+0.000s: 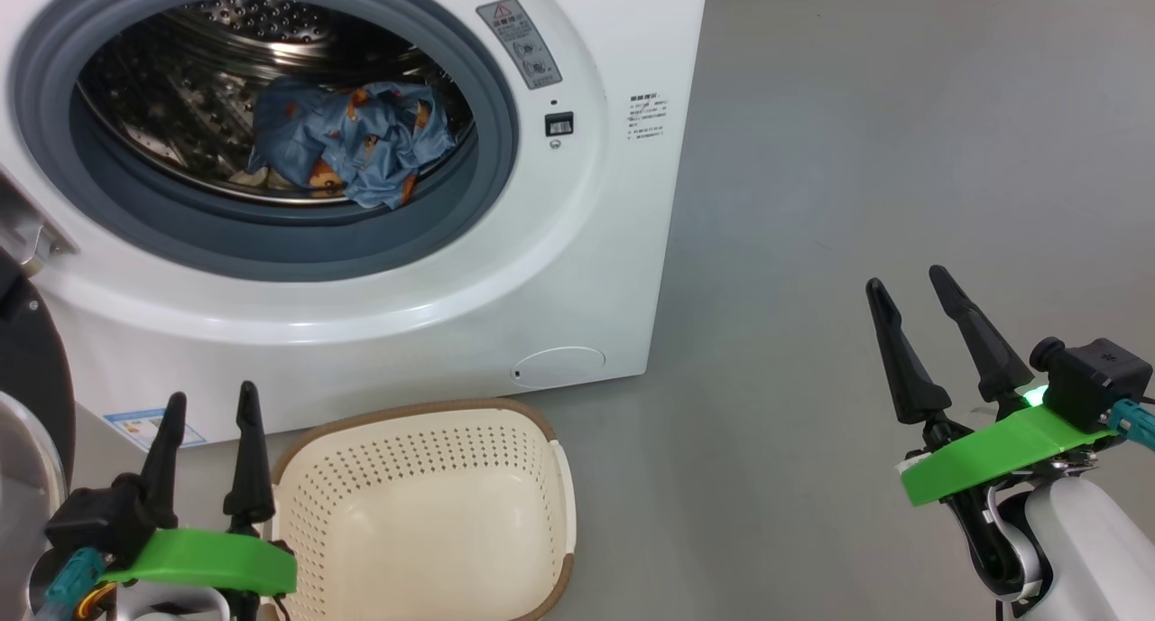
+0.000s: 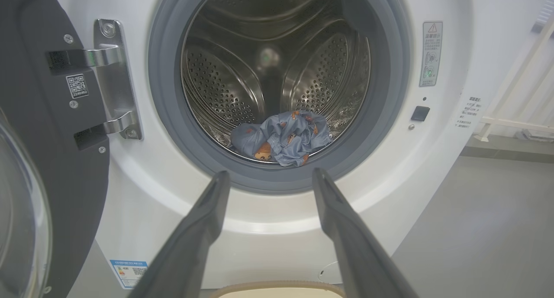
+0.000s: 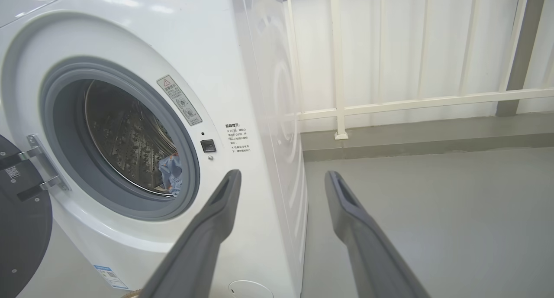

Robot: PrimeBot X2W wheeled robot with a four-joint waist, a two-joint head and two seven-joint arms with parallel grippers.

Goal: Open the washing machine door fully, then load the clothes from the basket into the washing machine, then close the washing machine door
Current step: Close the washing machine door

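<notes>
Washing machine door (image 2: 39, 129) is seen swung wide on its hinge, so the drum is kept reachable. Clothes (image 1: 352, 138) are lodged low inside the washing machine (image 1: 577, 242), the blue printed garment uppermost. Basket (image 1: 406, 411) is found empty on the floor below. Left gripper (image 1: 211, 393) and right gripper (image 1: 906, 280) are both spread with nothing held, judged freed for closing the door.

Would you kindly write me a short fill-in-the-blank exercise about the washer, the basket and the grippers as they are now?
1. The light blue garment lies inside the washing machine, in its steel ____.
2. The basket on the floor is ____.
3. The washing machine door stands ____.
4. The left gripper and the right gripper each hold ____.

Missing words: drum; empty; open; nothing.
</notes>
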